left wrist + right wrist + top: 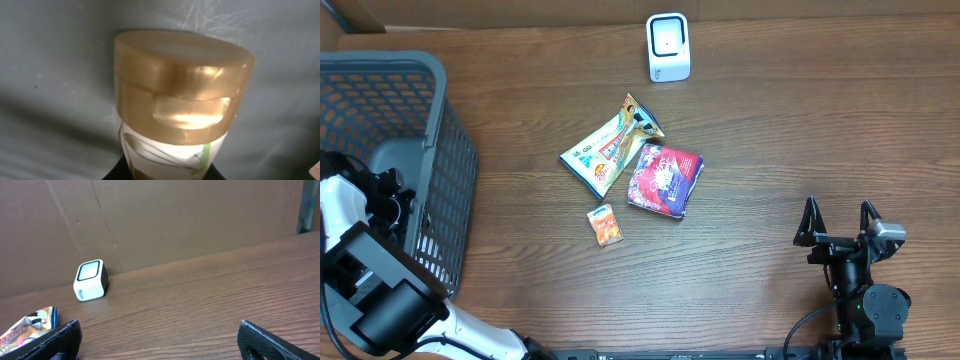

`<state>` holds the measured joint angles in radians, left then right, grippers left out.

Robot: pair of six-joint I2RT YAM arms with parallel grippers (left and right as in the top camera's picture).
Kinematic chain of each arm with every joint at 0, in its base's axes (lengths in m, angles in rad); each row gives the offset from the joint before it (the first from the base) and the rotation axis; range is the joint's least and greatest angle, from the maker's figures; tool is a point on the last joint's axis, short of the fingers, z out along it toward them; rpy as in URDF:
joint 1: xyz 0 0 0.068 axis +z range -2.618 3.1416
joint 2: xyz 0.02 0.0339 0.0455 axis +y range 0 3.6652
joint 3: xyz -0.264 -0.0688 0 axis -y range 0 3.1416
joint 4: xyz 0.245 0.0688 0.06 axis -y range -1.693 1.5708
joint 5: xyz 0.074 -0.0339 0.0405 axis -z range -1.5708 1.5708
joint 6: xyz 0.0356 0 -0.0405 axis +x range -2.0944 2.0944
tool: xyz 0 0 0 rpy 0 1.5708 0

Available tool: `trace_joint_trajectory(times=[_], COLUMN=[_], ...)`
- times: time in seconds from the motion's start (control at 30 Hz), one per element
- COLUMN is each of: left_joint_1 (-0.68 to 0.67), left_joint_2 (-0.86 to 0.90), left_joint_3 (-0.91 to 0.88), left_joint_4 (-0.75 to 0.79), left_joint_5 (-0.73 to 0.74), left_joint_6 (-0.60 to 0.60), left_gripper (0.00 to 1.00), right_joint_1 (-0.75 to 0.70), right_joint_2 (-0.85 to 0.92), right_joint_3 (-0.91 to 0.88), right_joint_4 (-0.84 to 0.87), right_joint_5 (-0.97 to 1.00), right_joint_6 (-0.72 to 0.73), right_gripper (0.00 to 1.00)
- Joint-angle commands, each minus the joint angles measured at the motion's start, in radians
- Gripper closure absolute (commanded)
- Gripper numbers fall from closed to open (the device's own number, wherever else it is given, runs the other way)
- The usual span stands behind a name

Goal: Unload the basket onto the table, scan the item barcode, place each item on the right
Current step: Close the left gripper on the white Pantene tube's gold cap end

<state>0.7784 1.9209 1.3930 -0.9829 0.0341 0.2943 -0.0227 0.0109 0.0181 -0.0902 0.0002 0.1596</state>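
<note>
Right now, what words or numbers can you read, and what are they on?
Nothing is clear enough to quote.
On the yellow-green snack bag: printed lettering, too small.
On the purple packet: white script, blurred.
On the small orange packet: print too small.
On the scanner: tiny dark mark on its side, unreadable.
On the bottle: only green lines below the gold cap, no letters.

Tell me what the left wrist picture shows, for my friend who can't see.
A white plastic bottle with a shiny gold flip-top cap fills the picture, very close up. Behind it is a plain grey surface.
</note>
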Motion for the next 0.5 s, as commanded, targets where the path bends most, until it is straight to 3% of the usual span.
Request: trace_joint_trajectory(times=[0.0, 0.1, 0.47], left_joint_1=[-0.013, -0.022, -0.040], left_joint_2=[0.009, 0.009, 0.009], left_joint_3=[0.082, 0.188, 0.630], left_joint_4=[-0.048, -0.111, -0.347], left_joint_5=[-0.015, -0.014, 0.069], left_joint_6=[-0.011, -0.023, -0.093], left_gripper=[0.88, 0.96, 0.96], right_joint_1=[0.006, 0.006, 0.006], right_joint_2=[-0.008, -0.008, -0.008], right_joint_3=[-0.010, -0.010, -0.010], right_joint_4=[0.006, 0.006, 0.006], right_joint_5=[-0.002, -0.002, -0.002], right_joint_6=[-0.003, -0.003, -0.003], right_gripper=[0.00, 0.00, 0.00])
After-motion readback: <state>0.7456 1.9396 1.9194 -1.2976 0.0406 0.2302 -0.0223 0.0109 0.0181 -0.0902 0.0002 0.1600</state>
